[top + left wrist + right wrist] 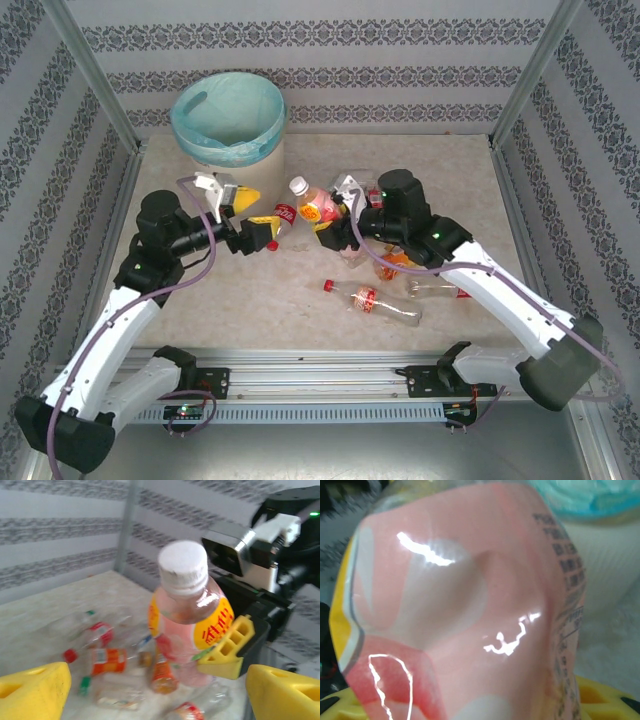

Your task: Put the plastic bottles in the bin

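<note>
The right fingers (227, 647) (605, 700) are closed on the pink bottle (318, 207) (187, 615) (470, 605). One yellow pad presses its labelled side, and the bottle's wall is dented in the right wrist view. The bottle is held off the desk (250, 300). Its white cap points toward the left fingers (250, 196) (35, 690).

The left fingers stand wide apart and hold nothing. In the left wrist view their two yellow tips sit at the bottom corners. The pink bottle stands beyond the gap between them, touching neither tip.

The bin (230, 120) (600, 530), cream with a teal liner folded over its rim, stands at the far side of the desk. Both pairs of fingers are on the arms' side of the bin, near it. The left pair is almost straight in front of the bin, and the right pair with the pink bottle is off to the bin's right.

A red-labelled bottle (285, 212) shows just beside the left fingers. It lies on the desk well below and does not touch them.

More bottles lie loose on the desk, farther from the bin than the pink one. A clear bottle with a red cap (372, 300) lies on its side. An orange bottle (395, 262) lies between that clear bottle and the held pink one. A bottle with an orange label (102, 660) lies among others whose outlines are blurred.
</note>
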